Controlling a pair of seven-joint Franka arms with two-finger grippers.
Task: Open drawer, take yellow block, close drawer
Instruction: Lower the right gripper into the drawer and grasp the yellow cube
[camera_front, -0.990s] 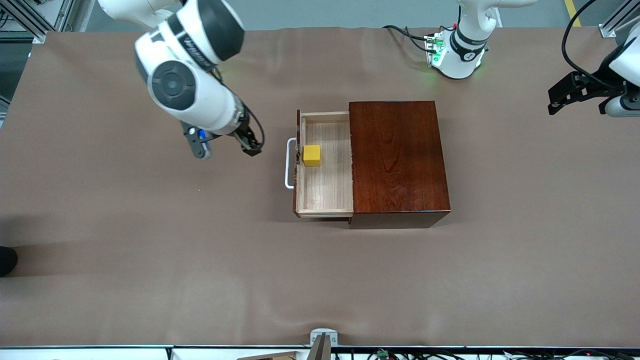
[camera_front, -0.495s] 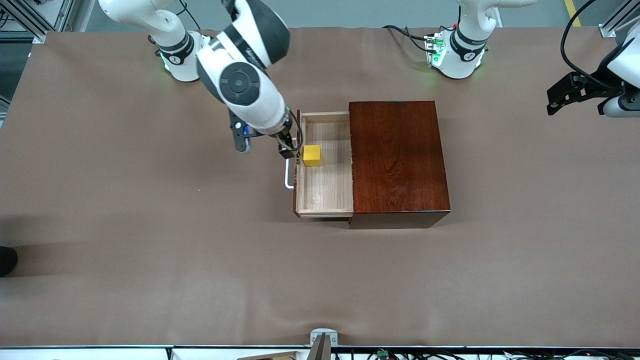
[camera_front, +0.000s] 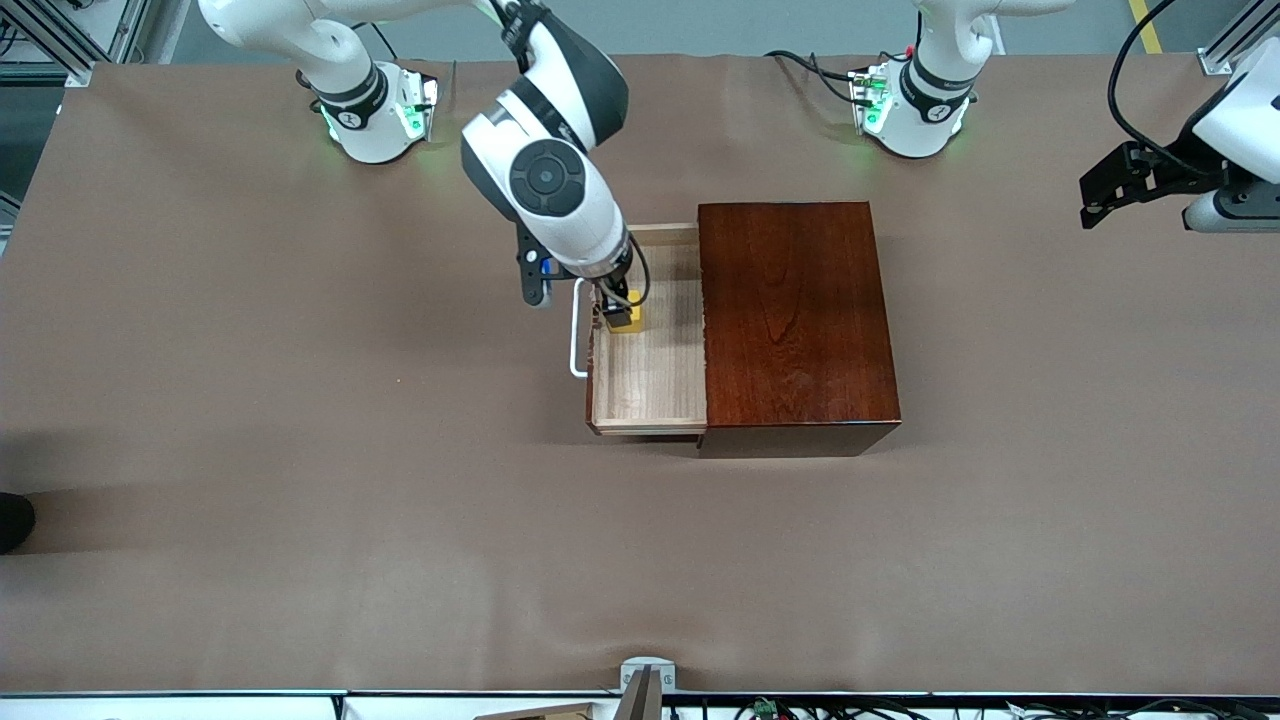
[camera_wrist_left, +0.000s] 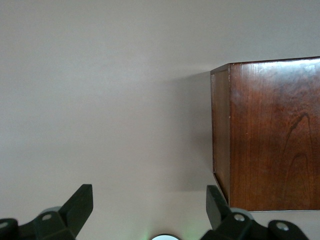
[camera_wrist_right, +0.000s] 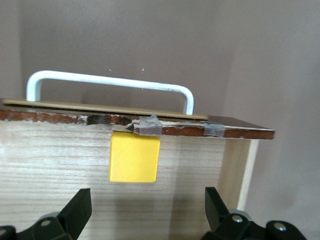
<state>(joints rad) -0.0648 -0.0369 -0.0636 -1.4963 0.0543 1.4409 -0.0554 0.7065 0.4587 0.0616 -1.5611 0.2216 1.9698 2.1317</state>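
The drawer (camera_front: 650, 385) stands pulled out of the dark reddish-brown wooden box (camera_front: 795, 310) toward the right arm's end of the table, its white handle (camera_front: 575, 345) on its front. The yellow block (camera_front: 628, 322) lies on the drawer's pale floor close to the drawer front, partly hidden by my right gripper (camera_front: 618, 305). That gripper hangs open over the block. In the right wrist view the block (camera_wrist_right: 135, 156) sits beside the drawer front under the handle (camera_wrist_right: 110, 82), ahead of my open gripper (camera_wrist_right: 147, 196). My left gripper (camera_front: 1100, 195) waits open in the air at the left arm's end of the table.
The left wrist view shows the open left gripper (camera_wrist_left: 148, 192) over bare brown cloth, with a corner of the wooden box (camera_wrist_left: 270, 135) beside it. The brown table cloth (camera_front: 300, 450) spreads all round the box. The arm bases (camera_front: 370, 110) stand along the table's top edge.
My right arm has swung from over the cloth beside the drawer's handle to over the open drawer, above the yellow block. The left gripper has shifted only slightly.
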